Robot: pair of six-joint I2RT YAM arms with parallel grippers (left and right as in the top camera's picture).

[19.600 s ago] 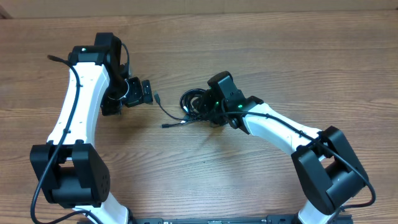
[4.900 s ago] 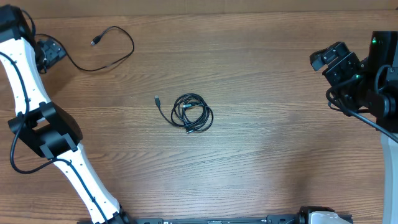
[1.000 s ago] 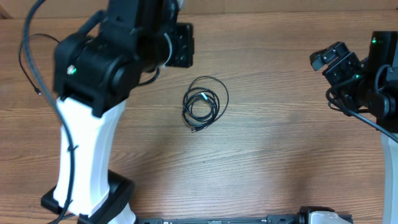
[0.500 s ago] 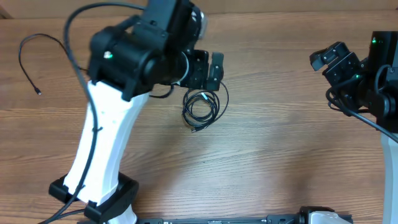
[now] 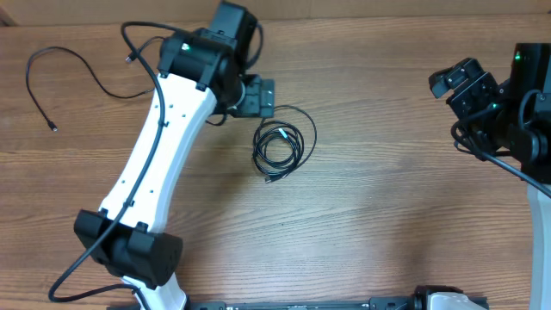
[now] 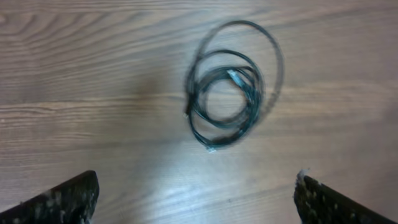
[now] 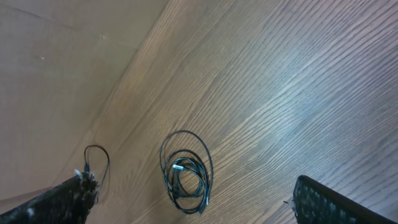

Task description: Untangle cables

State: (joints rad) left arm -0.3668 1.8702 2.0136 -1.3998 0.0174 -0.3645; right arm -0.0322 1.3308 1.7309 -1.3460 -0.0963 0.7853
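Note:
A small coil of thin black cables [image 5: 282, 143] lies on the wooden table [image 5: 362, 215], near the middle. In the left wrist view the coil [image 6: 231, 93] is blurred and shows a silvery plug tip inside its loops. My left gripper [image 5: 258, 97] hovers just up and left of the coil; it is open [image 6: 199, 208], its fingers [image 6: 62, 199] far apart and nothing between them. One separate cable [image 5: 86, 69] sprawls at the far left. My right gripper [image 5: 461, 86] is far to the right, open [image 7: 196, 205] and empty, with the coil [image 7: 185, 171] small ahead of it.
The left arm [image 5: 164, 146] slants from the front left corner up to the coil. A thick black arm cable [image 5: 142, 34] loops above it. The right arm's body [image 5: 525, 112] fills the right edge. A thin loop of cord [image 7: 97, 158] shows beside the right gripper's left finger.
The left arm has sunk lower and drawn slightly back to the left of the coil. The coil, the separate cable and the right arm have not moved.

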